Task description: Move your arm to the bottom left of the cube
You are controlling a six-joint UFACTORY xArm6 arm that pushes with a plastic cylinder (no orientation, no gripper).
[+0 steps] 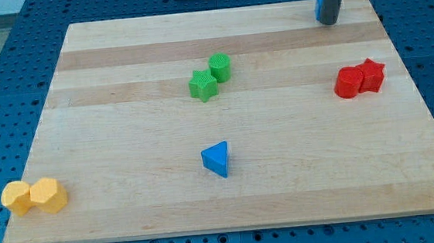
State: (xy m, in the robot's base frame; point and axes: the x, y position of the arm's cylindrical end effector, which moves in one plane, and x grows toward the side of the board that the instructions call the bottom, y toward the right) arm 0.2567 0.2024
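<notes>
A blue cube (320, 5) stands at the top right edge of the wooden board (126, 144), mostly hidden behind my rod; only a sliver of it shows on the rod's left side. My tip (329, 22) rests on the board right against the cube, at its lower right in the view. A blue triangular block (217, 159) lies near the board's middle bottom.
A green star (202, 85) and a green cylinder (220, 66) touch near the board's centre. A red cylinder (347, 82) and a red star (372, 76) touch at the right. Two yellow blocks (16, 197) (48, 195) sit together at the bottom left corner.
</notes>
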